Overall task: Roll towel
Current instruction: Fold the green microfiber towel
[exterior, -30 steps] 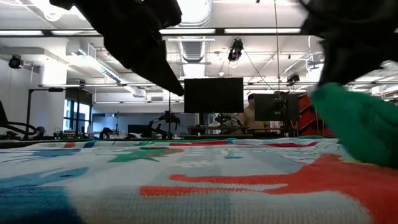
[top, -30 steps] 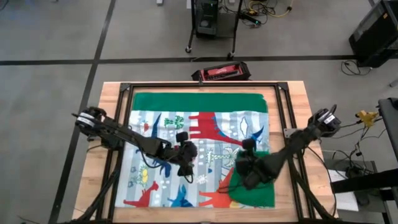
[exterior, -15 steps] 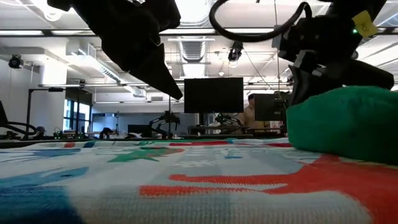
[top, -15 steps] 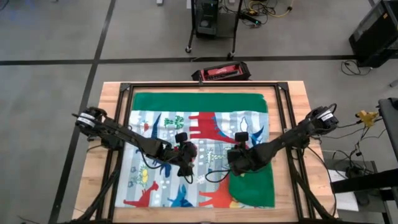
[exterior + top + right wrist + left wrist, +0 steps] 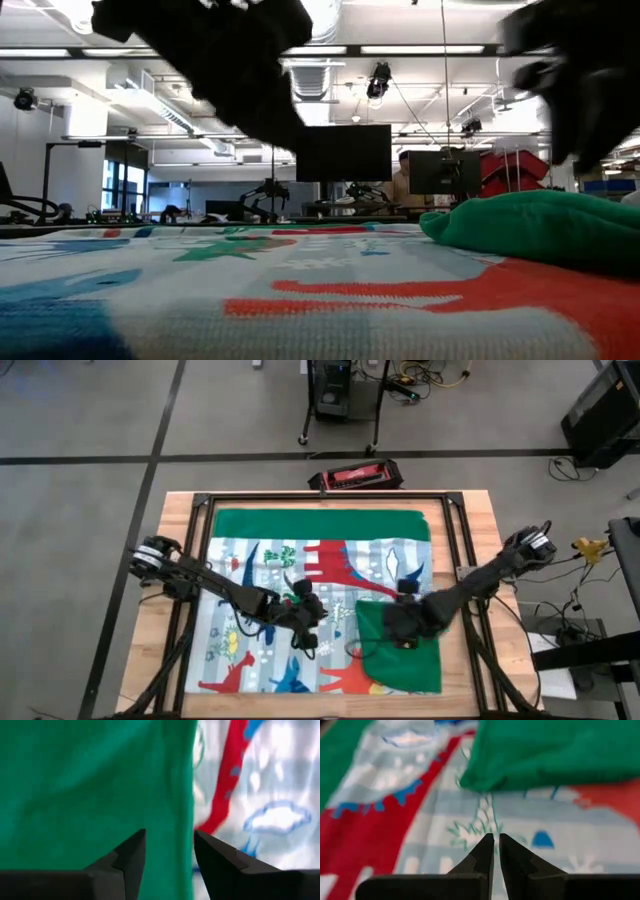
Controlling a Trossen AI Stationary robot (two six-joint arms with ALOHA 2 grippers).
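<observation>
Your left gripper point(image 5: 307, 622) hangs over the middle of the towel point(image 5: 300, 560), jaws nearly closed, holding nothing. The towel covers the table point(image 5: 175, 540), its near right corner folded green-side up. Your right gripper point(image 5: 392, 630) hovers there, jaws open, empty.

Low view: both arms are dark blurs cut off by the top edge; neither tool tip is resolvable. Towel point(image 5: 300, 290) print under the folded green flap point(image 5: 405, 655) is hidden. Left wrist view: flap point(image 5: 555, 750) cut off, pattern blurred. Bench point(image 5: 180, 510) mostly covered by the towel.
</observation>
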